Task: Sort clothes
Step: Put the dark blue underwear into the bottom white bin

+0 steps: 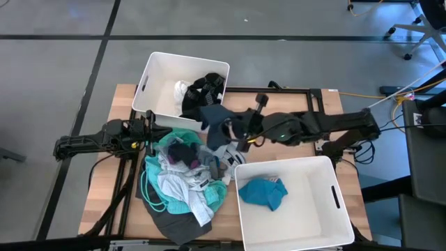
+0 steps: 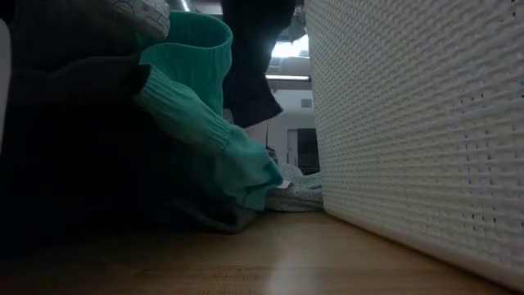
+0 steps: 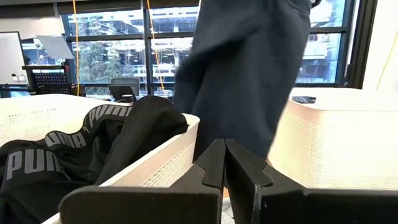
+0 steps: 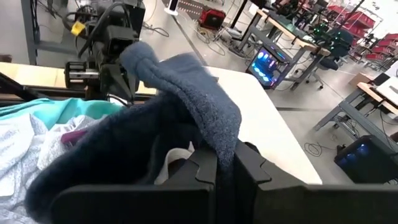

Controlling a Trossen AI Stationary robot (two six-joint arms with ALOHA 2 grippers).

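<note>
My right gripper (image 1: 233,132) is up over the middle of the table, shut on a dark grey-blue fleecy garment (image 1: 212,118). That garment hangs in front of the left wrist camera (image 3: 249,74). The pile of clothes (image 1: 181,174), teal, pale grey-blue, dark grey and white, lies on the table's near left part. My left gripper (image 3: 225,155) waits shut at the table's left side (image 1: 152,134), beside the pile, holding nothing. My right gripper pinches a bunched fold of the garment (image 4: 214,134) between its two fingers; the cloth drapes over them and hides the exact spot. The fingers come from the table's right, nearly level, slanting a little down. The garment hangs slack below them, its lower edge (image 2: 254,115) off the table.
A white bin (image 1: 157,77) at the far left holds black clothes (image 3: 74,155) and a white piece. A second white bin (image 1: 327,209) at the near right holds a blue-teal garment (image 1: 263,193). A teal ribbed sleeve (image 2: 205,123) lies beside this bin's wall (image 2: 409,123).
</note>
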